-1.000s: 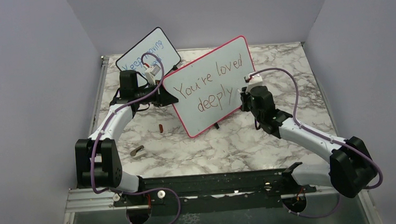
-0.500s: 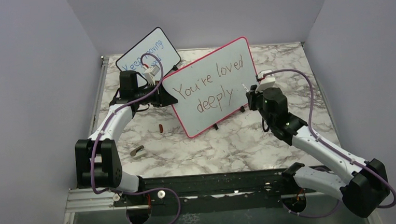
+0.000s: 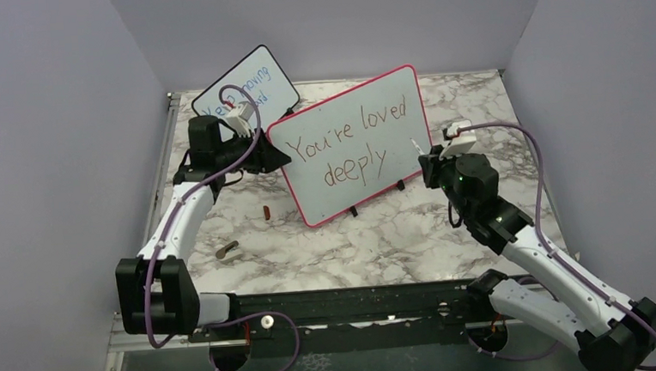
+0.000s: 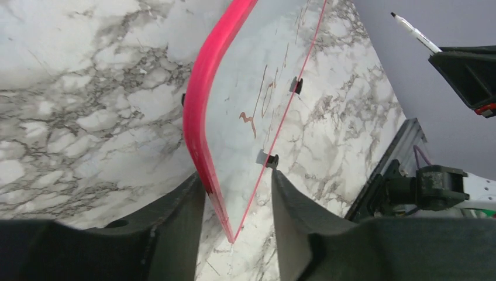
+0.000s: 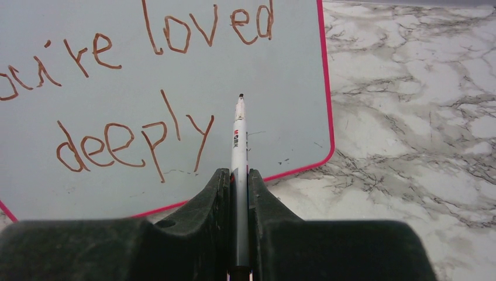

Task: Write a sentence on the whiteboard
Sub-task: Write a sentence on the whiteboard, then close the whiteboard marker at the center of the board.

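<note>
The whiteboard [image 3: 342, 193], white with a red-pink frame, stands tilted on the marble table. The sentence [image 3: 349, 131] in brownish-red reads "You're loved deeply". My left gripper [image 3: 275, 157] is at the board's left edge. In the left wrist view it [image 4: 237, 181] is open, its jaws straddling the red frame [image 4: 202, 99], with a gap on the right side. My right gripper [image 5: 238, 172] is shut on a white marker [image 5: 238, 140]. Its tip points at the board [image 5: 281, 88] just right of "deeply" [image 5: 134, 143], short of the surface. From above, that gripper [image 3: 426, 158] hangs off the board's right edge.
A smaller black-framed board [image 3: 245, 83] with blue writing leans behind my left arm. A small red cap [image 3: 267, 211] and a grey object [image 3: 226, 249] lie on the marble at front left. Grey walls close in on three sides; a metal rail [image 3: 358, 304] runs along the near edge.
My left jaws have opened at the board's left edge. My right arm has moved up and to the right with the marker, away from the board, which has shifted slightly.
</note>
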